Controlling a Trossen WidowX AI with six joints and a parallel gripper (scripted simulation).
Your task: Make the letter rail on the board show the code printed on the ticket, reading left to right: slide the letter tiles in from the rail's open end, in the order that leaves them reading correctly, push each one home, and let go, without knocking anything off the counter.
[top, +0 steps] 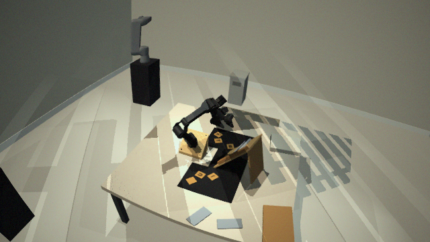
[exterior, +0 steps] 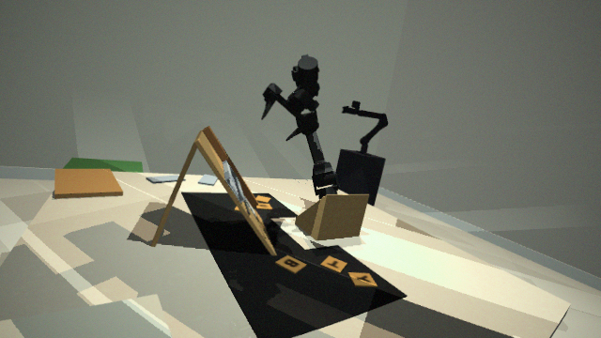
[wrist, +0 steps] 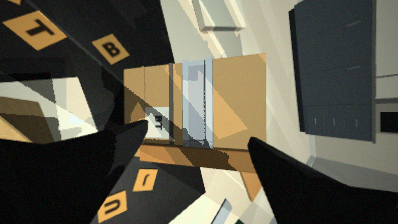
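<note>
The six-joint arm (top: 198,112) (exterior: 315,145) stands on a wooden wedge base (top: 182,149) (exterior: 340,218), its hand (top: 222,122) (exterior: 277,129) (wrist: 200,133) raised above the surface (top: 141,171) (exterior: 423,253), fingers wide apart with nothing between them. The folding board (top: 256,158) (exterior: 174,194) (wrist: 240,95) stands tilted on the black mat (top: 232,188) (exterior: 244,286) (wrist: 150,25). Its pale letter rail (top: 242,144) (exterior: 235,183) (wrist: 195,100) holds no tile. In the wrist view, the white ticket (wrist: 157,127), printed BT, lies on the board beside the rail, partly covered by a fingertip. The B tile (top: 230,146) (exterior: 291,264) (wrist: 111,49) lies flat near the board's lower edge; the T tile (top: 218,140) (exterior: 333,264) (wrist: 36,30) and the Y tile (top: 218,134) (exterior: 362,279) lie beyond it. At the mat's other end lie the U tile (top: 200,175) (wrist: 113,206), the J tile (top: 212,176) (wrist: 145,180) and a tile whose letter cannot be read (top: 191,181).
</note>
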